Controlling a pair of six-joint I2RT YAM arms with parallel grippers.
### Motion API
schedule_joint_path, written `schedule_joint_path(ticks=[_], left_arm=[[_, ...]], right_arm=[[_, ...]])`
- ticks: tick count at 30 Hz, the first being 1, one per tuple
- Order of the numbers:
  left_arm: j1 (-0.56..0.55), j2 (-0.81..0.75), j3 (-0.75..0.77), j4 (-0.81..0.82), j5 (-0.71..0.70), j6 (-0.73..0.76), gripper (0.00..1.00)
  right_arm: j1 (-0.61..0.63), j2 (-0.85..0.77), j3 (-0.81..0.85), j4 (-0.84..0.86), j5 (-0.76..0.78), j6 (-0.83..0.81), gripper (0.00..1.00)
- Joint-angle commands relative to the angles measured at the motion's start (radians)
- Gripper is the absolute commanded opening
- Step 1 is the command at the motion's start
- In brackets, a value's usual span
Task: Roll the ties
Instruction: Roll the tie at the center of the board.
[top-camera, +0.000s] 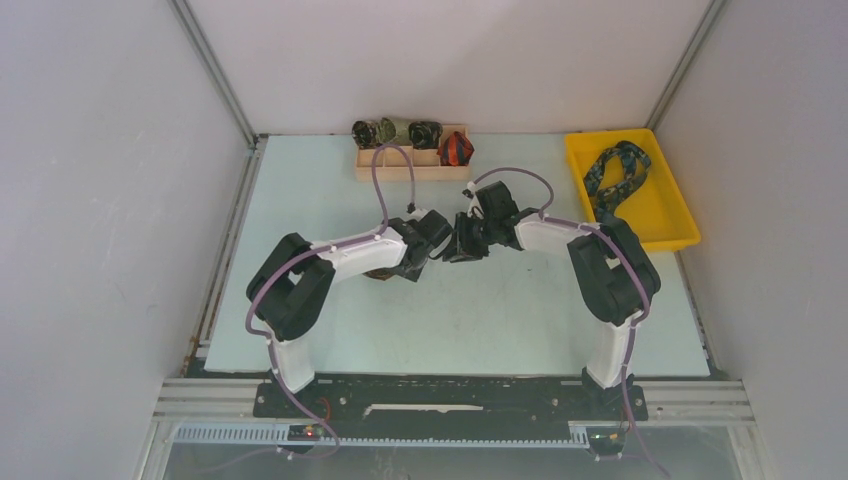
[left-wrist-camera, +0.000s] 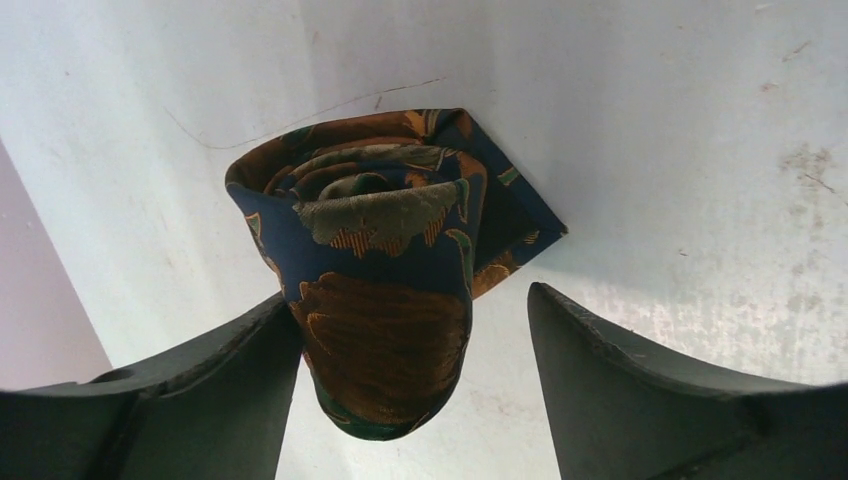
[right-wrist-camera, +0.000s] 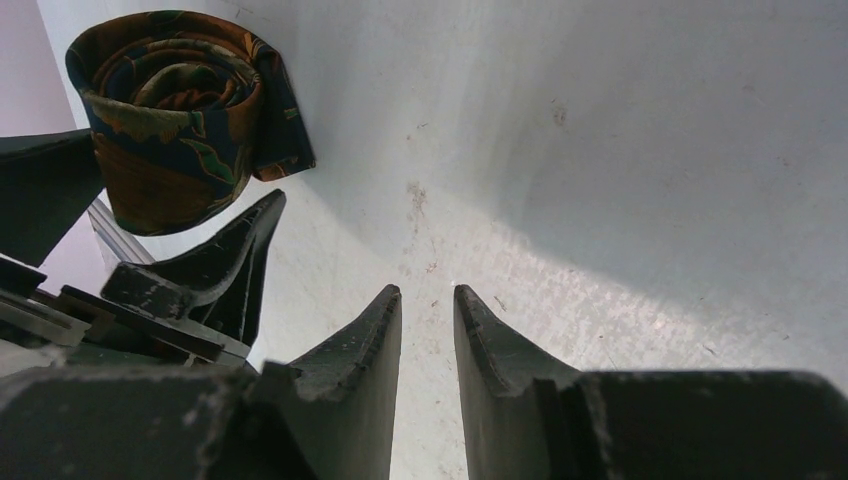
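A rolled tie (left-wrist-camera: 385, 290), navy with brown-orange and green print, stands on end on the pale table, its tail tip lying flat behind it. My left gripper (left-wrist-camera: 410, 290) is open around it: the left finger (left-wrist-camera: 200, 370) touches the roll and the right finger (left-wrist-camera: 640, 380) stands apart from it. The right wrist view has the same roll (right-wrist-camera: 165, 110) at upper left. My right gripper (right-wrist-camera: 428, 290) is narrowly open over bare table, holding nothing. From above, both grippers (top-camera: 395, 270) (top-camera: 452, 252) meet mid-table. An unrolled navy and teal tie (top-camera: 615, 172) lies in the yellow tray (top-camera: 660, 215).
A wooden box (top-camera: 415, 168) at the back edge holds several rolled ties, among them a red-orange one (top-camera: 456, 150). Purple cables loop over both arms. Grey walls close in left, right and behind.
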Motion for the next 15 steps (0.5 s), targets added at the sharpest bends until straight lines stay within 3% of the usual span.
schedule_joint_path(ticks=[1, 15], left_arm=[[-0.006, -0.030, 0.025, 0.029, 0.101, -0.022, 0.83], [0.006, -0.107, 0.039, 0.052, 0.210, -0.019, 0.86]], right_arm=[[-0.004, -0.053, 0.001, 0.015, -0.008, -0.004, 0.29], [-0.006, -0.063, -0.019, 0.052, -0.025, -0.006, 0.33]])
